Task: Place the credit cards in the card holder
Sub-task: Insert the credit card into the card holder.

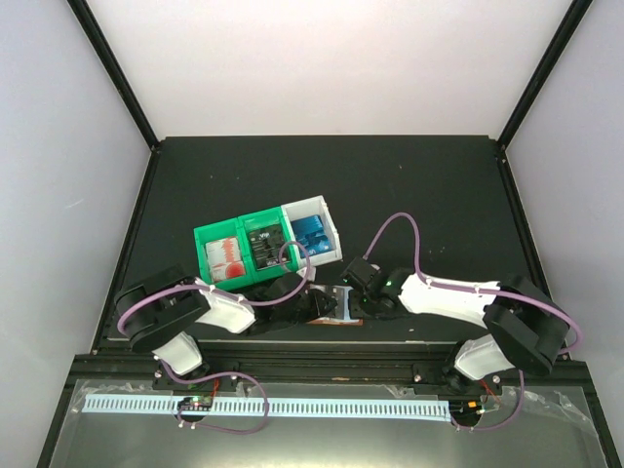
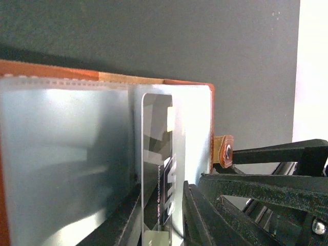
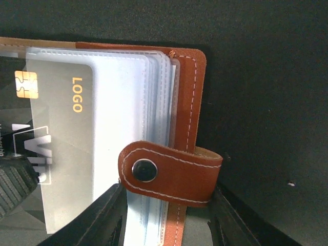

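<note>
Right wrist view: wallet (image 3: pixel 192 102) lay open, card (image 3: pixel 61 154) sat in clear pocket.
Right gripper (image 3: pixel 166 218): clamped the wallet edge.
Left gripper (image 2: pixel 161 220): stood at card, grip unclear.

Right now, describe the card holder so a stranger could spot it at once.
On the dark table, look just in front of the row of three plastic bins, between the left gripper and the right gripper. The card holder lies open there: reddish-brown leather with clear pockets and a snap tab, unlike the green and white bins.
</note>
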Robot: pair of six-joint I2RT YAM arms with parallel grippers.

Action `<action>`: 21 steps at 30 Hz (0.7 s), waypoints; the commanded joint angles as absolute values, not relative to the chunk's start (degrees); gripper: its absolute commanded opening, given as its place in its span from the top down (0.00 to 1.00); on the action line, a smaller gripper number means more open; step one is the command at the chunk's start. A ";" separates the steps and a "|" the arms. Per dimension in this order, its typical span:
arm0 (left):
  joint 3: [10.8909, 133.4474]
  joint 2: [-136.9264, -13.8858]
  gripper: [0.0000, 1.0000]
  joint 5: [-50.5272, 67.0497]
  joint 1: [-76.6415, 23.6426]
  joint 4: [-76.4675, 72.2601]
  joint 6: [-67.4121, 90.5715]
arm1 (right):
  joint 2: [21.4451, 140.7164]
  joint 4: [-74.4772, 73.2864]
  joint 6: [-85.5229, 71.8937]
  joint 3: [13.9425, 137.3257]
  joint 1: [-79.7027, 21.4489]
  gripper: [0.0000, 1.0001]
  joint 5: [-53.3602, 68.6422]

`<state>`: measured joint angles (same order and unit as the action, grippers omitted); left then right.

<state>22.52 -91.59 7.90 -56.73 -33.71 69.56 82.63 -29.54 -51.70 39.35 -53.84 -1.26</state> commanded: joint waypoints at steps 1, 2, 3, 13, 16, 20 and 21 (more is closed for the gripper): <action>22.95 -90.32 0.76 7.44 -57.54 -29.00 68.31 | 82.82 -27.70 -53.51 36.94 -53.79 0.54 -0.03; 22.86 -89.40 0.72 7.42 -57.61 -28.20 67.64 | 82.60 -27.62 -53.62 36.85 -53.77 0.54 -0.08; 23.17 -88.57 0.68 7.31 -57.69 -26.77 66.74 | 82.47 -27.51 -53.66 36.79 -53.78 0.54 -0.09; 29.37 -82.81 0.47 2.56 -58.18 -7.43 61.55 | 81.93 -26.76 -52.40 35.84 -53.79 0.54 0.35; 29.77 -82.79 0.46 2.22 -58.26 -5.62 61.39 | 81.91 -26.56 -52.48 35.95 -53.79 0.54 0.52; 30.35 -82.98 0.48 2.04 -58.36 -4.80 60.59 | 82.05 -26.39 -52.56 36.04 -53.73 0.54 0.60; 30.52 -83.16 0.50 2.11 -58.43 -4.90 60.30 | 82.08 -26.32 -52.55 36.04 -53.78 0.54 0.61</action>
